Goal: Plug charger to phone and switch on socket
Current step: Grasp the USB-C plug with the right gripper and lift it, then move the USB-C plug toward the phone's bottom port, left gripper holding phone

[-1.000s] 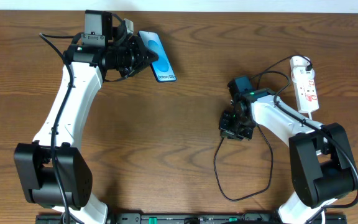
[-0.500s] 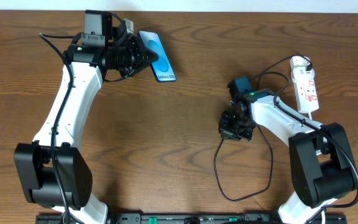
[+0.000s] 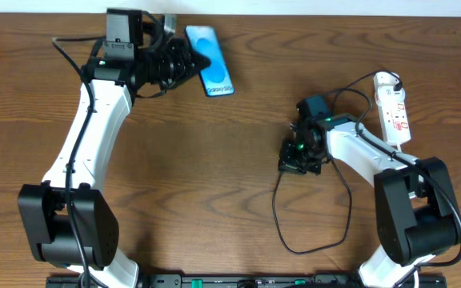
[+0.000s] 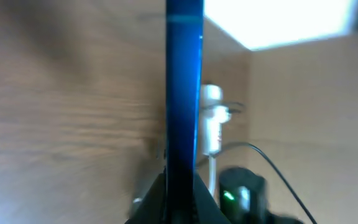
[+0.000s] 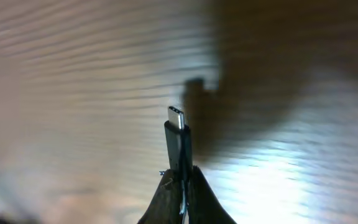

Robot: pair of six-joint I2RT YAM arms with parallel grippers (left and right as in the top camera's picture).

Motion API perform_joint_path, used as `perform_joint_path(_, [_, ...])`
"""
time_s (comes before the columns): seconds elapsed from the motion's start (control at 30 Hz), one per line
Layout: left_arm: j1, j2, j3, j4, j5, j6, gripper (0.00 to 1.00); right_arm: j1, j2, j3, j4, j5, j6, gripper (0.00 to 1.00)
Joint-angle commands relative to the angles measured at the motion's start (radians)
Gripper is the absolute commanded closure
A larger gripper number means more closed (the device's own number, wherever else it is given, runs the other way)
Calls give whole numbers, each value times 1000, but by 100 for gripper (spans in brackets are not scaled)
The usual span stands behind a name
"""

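The phone (image 3: 211, 70), blue-screened with white text at its lower end, is held at the table's far left-centre by my left gripper (image 3: 192, 64), which is shut on its edge. In the left wrist view the phone (image 4: 184, 87) stands edge-on between the fingers (image 4: 180, 186). My right gripper (image 3: 293, 158) is shut on the charger's small black plug (image 5: 178, 140), whose metal tip points away from the wrist above the wood. The thin black charger cable (image 3: 282, 232) loops toward the front. The white socket strip (image 3: 394, 108) with red markings lies at the far right and also shows in the left wrist view (image 4: 211, 124).
A thick white cord (image 3: 377, 82) leaves the strip's near end. The right arm's base (image 3: 414, 216) stands at the front right and the left arm's base (image 3: 66, 224) at the front left. The pale back wall runs along the table's far edge (image 3: 294, 6).
My left gripper has lifted and turned the phone, moving it a little up and to the right. My right gripper with the plug has shifted slightly left and up.
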Motion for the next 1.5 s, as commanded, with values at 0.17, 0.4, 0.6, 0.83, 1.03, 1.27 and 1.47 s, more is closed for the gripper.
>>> perform_joint_path(0.17, [2, -27, 18, 318, 361, -119, 93, -56, -277, 20, 51, -349, -277, 99])
perform_joint_path(0.4, [-5, -27, 18, 417, 444, -177, 93, -55, -440, 20, 105, -349, -277, 99])
perform_joint_path(0.6, [-24, -27, 18, 707, 522, -372, 93, -55, -455, 19, 108, -397, -274, 99])
perform_joint_path(0.83, [-35, -27, 18, 724, 521, -376, 93, -55, -455, 19, 151, -444, -273, 99])
perform_joint_path(1.03, [-37, -27, 18, 724, 502, -372, 93, -42, -455, 19, 156, -463, -274, 99])
perform_joint_path(1.27, [-37, -26, 18, 723, 488, -372, 93, -28, -455, 19, 232, -576, -261, 99])
perform_joint_path(1.47, [-37, -26, 18, 634, 447, -372, 93, -13, -455, 19, 301, -646, -227, 99])
